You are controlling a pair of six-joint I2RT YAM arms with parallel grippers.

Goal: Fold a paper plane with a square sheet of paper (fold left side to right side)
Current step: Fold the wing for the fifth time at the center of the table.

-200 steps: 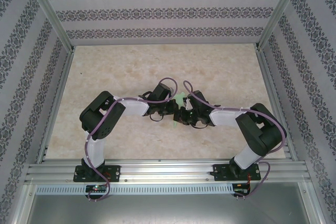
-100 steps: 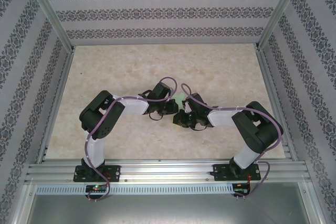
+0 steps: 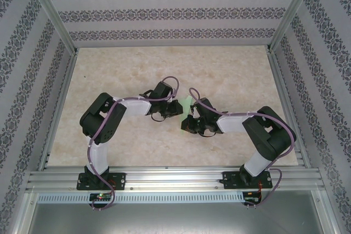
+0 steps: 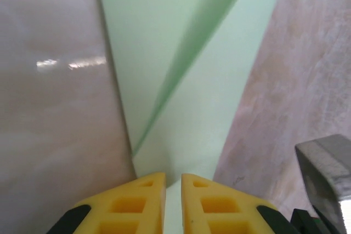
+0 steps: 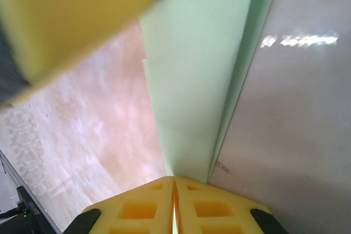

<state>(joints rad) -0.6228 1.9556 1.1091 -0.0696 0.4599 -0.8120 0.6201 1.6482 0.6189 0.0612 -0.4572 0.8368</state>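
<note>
- My right jaws clamp the paper plane [image 5: 192, 80] by its narrow end, at the bottom centre of that wrist view.
- My left jaws stand a slit apart, with paper showing in the gap.
- The plane looks light, limp and easily creased, so I judge its folded edges the safest hold.
- From above, both my elbows splay outward and my wrists meet the plane mid-worktop [image 3: 137, 69].

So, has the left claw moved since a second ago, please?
Yes, the left claw has shifted slightly leftward, toward the table's left rail, but is still at the paper.
</note>
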